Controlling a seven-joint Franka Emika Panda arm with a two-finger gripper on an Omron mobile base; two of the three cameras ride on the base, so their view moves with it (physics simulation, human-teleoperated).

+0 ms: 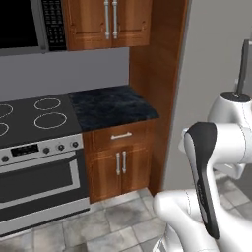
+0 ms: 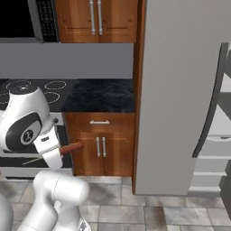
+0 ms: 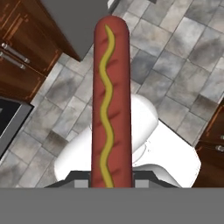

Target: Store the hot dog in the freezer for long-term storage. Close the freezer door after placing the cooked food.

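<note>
Jaws closed on the reddish-brown hot dog [image 3: 111, 100], a sausage with a wavy yellow mustard line along its length. In the hand view it stands straight up from the jaws, over the grey tiled floor [image 3: 175, 61]. In the right base view it sticks out sideways from the hand, in front of the brown wooden cabinet [image 2: 101, 149]. The tall light grey door [image 2: 180, 90] is shut, white shelves [image 2: 221, 126] in the open compartment to its right.
</note>
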